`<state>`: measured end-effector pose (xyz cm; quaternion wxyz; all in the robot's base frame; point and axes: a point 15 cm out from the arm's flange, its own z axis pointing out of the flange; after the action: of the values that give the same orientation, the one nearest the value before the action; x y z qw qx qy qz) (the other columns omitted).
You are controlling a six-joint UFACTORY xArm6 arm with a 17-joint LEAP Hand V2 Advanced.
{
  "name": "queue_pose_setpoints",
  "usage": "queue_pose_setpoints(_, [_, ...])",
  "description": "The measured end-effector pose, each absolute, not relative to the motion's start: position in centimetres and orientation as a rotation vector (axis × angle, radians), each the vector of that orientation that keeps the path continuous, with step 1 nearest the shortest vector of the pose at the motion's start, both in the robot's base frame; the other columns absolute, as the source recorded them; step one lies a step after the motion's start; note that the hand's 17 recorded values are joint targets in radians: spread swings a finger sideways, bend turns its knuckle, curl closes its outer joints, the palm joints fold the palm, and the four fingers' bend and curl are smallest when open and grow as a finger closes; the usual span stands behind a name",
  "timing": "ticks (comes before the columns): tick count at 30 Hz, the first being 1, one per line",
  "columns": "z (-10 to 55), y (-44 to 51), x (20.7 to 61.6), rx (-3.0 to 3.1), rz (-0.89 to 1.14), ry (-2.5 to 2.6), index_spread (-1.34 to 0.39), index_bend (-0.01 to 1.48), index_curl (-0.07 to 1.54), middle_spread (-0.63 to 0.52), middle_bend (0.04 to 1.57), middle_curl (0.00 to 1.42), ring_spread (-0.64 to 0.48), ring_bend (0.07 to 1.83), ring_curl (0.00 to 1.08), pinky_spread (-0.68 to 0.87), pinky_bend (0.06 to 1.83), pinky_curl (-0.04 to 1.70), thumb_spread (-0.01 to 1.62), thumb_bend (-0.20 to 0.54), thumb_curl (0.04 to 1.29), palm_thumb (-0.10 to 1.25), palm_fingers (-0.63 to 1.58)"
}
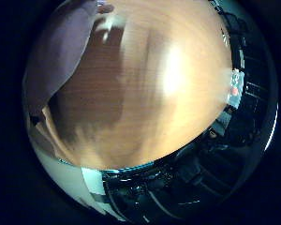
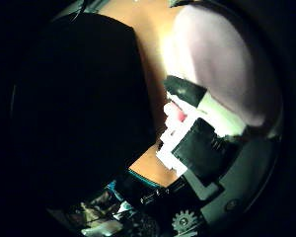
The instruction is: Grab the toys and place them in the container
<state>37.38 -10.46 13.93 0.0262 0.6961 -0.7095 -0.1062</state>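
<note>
Your hand (image 2: 197,143) shows white and black fingers reaching toward a pale lilac rounded toy (image 2: 222,64) close by the palm; you cannot tell whether they grip it. Beyond lies the wooden tabletop (image 1: 145,93), its edge farther off.

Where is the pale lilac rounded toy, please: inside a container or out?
Out: the pale lilac rounded toy shows against bare wooden table, no walls around.

We see a wooden tabletop (image 1: 145,93) with a bright glare patch (image 1: 175,75) and dark, cluttered surroundings (image 1: 215,178) beyond its edge.
</note>
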Motion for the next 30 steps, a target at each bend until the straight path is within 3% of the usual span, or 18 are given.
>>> queue_pose_setpoints(2, [13.8,-10.1,37.4,2.158,-0.334,-2.179,-0.39,0.23,0.39,-0.30,0.48,0.49,-0.31,0.73,0.38,-0.17,0.58,0.29,1.04,-0.019,0.35,0.77,0.97])
queue_pose_setpoints(5, [13.8,-9.9,37.4,2.163,-0.339,-2.166,-0.43,0.29,0.47,-0.33,0.50,0.54,-0.33,0.79,0.43,-0.34,0.68,0.33,1.03,-0.021,0.35,0.78,1.03])
queue_pose_setpoints(10, [14.0,-10.9,36.8,2.151,-0.339,-2.146,-0.47,0.41,0.62,-0.36,0.67,0.66,-0.32,0.90,0.50,-0.46,0.84,0.40,1.04,-0.021,0.35,0.78,1.18])
queue_pose_setpoints(14, [14.0,-11.6,36.6,2.138,-0.338,-2.160,-0.48,0.58,0.77,-0.33,0.86,0.76,-0.29,1.09,0.58,-0.42,1.02,0.51,1.05,-0.016,0.36,0.82,1.23])
queue_pose_setpoints(18, [15.7,-12.8,36.7,2.138,-0.278,-2.185,-0.47,0.73,0.93,-0.29,1.04,0.85,-0.26,1.26,0.65,-0.33,1.18,0.63,1.06,-0.020,0.37,0.83,1.14])
queue_pose_setpoints(24, [20.4,-14.5,36.3,2.137,-0.135,-2.244,-0.42,0.89,1.04,-0.26,1.15,0.94,-0.25,1.35,0.72,-0.25,1.29,0.75,1.16,0.002,0.37,0.93,1.09])
queue_pose_setpoints(30, [25.3,-15.0,33.3,2.115,-0.132,-2.262,-0.37,0.93,1.07,-0.23,1.19,0.96,-0.24,1.37,0.75,-0.21,1.29,0.82,1.23,-0.008,0.38,0.98,1.06])
